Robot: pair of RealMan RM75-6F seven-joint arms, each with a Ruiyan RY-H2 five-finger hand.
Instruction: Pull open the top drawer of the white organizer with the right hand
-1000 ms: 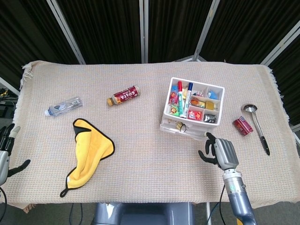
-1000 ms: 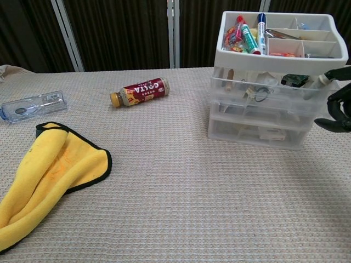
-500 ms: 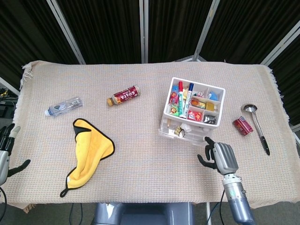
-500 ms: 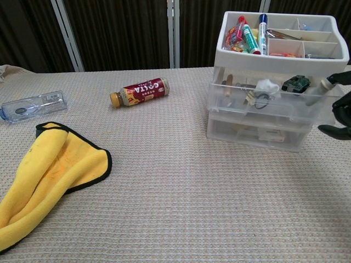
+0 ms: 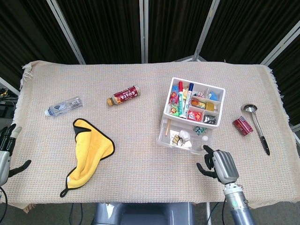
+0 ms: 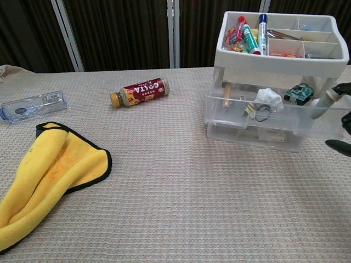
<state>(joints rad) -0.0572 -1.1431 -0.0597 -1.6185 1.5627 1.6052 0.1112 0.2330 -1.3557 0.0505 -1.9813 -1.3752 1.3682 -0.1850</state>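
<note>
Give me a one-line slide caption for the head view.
Right hand at the corner of the white organizer's pulled-out top drawer.

The white organizer (image 5: 194,110) stands upright on the desk's right half, its open top tray holding markers and small items. Its clear top drawer (image 6: 274,112) juts out partway toward the front, showing small odds and ends inside.

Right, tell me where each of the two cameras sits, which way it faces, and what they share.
Head view: high above the table's near edge, looking steeply down on the whole cloth; shows the left hand at the left edge and the right hand by the top drawer.
Chest view: lower, but well above the table, facing forward and down; only the right hand shows, at the right edge.
Shared: white organizer, yellow cloth, brown bottle, right hand.
</note>
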